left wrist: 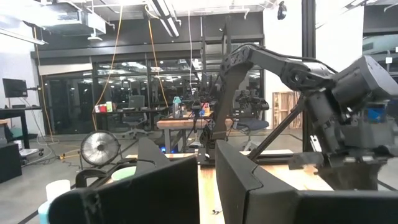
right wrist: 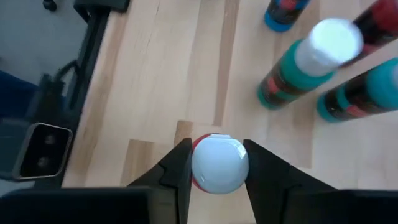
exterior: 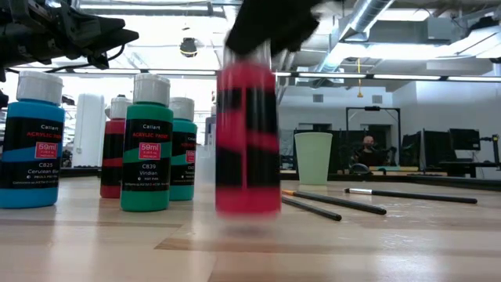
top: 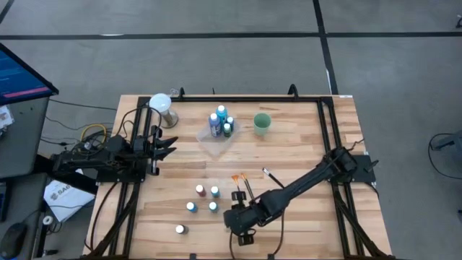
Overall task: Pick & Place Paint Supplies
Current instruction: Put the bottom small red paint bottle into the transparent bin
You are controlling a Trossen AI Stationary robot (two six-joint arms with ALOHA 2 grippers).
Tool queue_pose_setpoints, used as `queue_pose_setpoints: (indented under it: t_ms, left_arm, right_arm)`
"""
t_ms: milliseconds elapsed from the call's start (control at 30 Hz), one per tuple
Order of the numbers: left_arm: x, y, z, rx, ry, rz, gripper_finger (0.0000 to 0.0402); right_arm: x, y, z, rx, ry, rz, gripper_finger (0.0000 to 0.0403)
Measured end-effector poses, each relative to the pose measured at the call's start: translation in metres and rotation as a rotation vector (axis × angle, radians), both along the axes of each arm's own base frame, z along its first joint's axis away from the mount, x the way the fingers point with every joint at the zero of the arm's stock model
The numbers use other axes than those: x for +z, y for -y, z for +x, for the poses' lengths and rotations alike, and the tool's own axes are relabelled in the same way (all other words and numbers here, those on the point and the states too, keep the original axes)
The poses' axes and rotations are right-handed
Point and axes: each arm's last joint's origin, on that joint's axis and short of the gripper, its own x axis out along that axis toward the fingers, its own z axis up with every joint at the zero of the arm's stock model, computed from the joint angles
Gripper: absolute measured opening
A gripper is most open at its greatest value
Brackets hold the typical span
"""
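Near the surface's front edge, we see the right gripper (right wrist: 216,163) with fingers clamped on the red bottle's (exterior: 248,129) cap; a narrow grip risks slipping. Left gripper (top: 167,144) waits, fingers apart.

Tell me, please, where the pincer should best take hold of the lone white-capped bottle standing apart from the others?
Take the lone bottle by its white cap, straight from above: it stands upright with room around it. The right pincer is shut on the red bottle the same way.
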Motion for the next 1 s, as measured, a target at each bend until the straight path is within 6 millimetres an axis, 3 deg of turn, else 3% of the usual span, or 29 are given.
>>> queue_pose_setpoints:
  t_ms: [233,400,500,700,1000]
  left_arm:
    - [0.0,0.0,0.0,0.0,-0.001,0.0,0.0001]
    - [0.0,0.0,0.0,0.0,-0.001,0.0,0.0001]
    - [0.0,0.0,0.0,0.0,-0.001,0.0,0.0001]
    - [0.0,0.0,0.0,0.0,-0.001,0.0,0.0001]
    - [0.0,0.0,0.0,0.0,-0.001,0.0,0.0001]
  right_arm:
    - [0.061,0.04,-0.011,-0.023,0.081,-0.019,0.0109]
    - [0.106,0.091,-0.012,-0.187,0.235,-0.101,0.0109]
    - [0.118,0.126,-0.006,-0.302,0.306,-0.14,0.0109]
    - [0.117,0.188,0.016,-0.471,0.38,-0.146,0.0109]
    - [0.07,0.25,0.041,-0.589,0.267,-0.205,0.0109]
